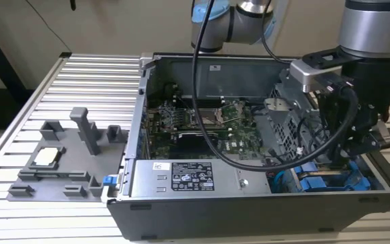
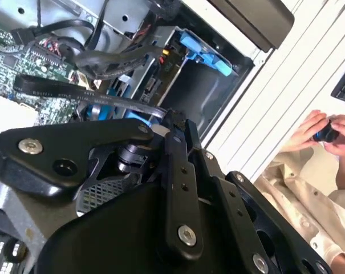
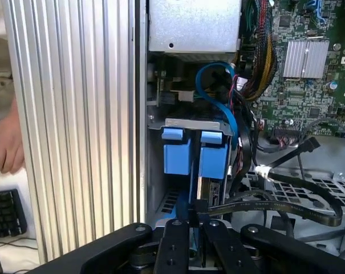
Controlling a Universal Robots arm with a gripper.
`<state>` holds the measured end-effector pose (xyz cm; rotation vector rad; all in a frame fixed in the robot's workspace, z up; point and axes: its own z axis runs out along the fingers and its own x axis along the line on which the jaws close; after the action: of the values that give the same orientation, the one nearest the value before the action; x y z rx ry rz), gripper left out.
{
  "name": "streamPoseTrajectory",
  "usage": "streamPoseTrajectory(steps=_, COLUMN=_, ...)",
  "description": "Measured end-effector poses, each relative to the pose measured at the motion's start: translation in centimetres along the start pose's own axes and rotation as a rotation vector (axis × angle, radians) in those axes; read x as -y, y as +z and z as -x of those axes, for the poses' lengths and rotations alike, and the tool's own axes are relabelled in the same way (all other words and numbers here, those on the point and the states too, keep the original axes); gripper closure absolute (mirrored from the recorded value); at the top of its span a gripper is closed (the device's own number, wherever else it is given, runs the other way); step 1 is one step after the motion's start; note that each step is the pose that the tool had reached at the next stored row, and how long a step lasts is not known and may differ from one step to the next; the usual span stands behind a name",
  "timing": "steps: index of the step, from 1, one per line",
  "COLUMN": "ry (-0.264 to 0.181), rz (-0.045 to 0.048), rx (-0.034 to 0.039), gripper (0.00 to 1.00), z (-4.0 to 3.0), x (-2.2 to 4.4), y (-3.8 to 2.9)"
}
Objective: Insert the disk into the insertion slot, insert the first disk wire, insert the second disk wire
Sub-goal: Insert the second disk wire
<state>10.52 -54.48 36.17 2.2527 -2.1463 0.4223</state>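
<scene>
The disk (image 3: 210, 185) stands on edge in the insertion slot (image 3: 155, 171) at the case's front corner, with its bright blue carrier tabs at the far end. In the exterior view the disk (image 1: 324, 182) shows as blue low in the case at the exterior view's right. My gripper (image 3: 197, 208) reaches down onto the disk's near end, its fingers closed on the plug end of a black flat cable above the blue carrier. In the second wrist view the gripper (image 2: 175, 121) is above that blue frame beside an open bay with blue trim (image 2: 206, 54). A blue wire (image 3: 218, 85) loops loose beyond the disk.
Black flat cables (image 3: 275, 200) cross right beside the gripper. The motherboard (image 1: 202, 122) and a perforated metal cage (image 1: 283, 117) lie inside the open case. A grey fixture (image 1: 59, 162) sits on the ribbed table. A person's hands (image 2: 326, 134) and a keyboard (image 3: 4, 211) are just off the table.
</scene>
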Motion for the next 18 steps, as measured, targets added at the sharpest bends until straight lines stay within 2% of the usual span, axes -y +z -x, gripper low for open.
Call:
streamPoseTrajectory(steps=10, ry=0.04, rz=-0.0046, rx=0.1787, gripper=0.84, z=0.01, x=0.01, y=0.01)
streamPoseTrajectory(steps=11, ry=0.044, rz=-0.0049, rx=0.1955, gripper=0.84, z=0.0, x=0.0, y=0.01)
streamPoseTrajectory(steps=12, ry=0.047, rz=-0.0052, rx=0.2082, gripper=0.84, z=-0.02, x=0.01, y=0.01)
streamPoseTrajectory(steps=13, ry=0.047, rz=-0.0024, rx=0.2094, gripper=0.84, z=-0.06, x=0.06, y=0.04)
streamPoseTrajectory(steps=18, ry=0.044, rz=0.0405, rx=0.2112, gripper=0.84, z=-0.46, x=0.61, y=0.22)
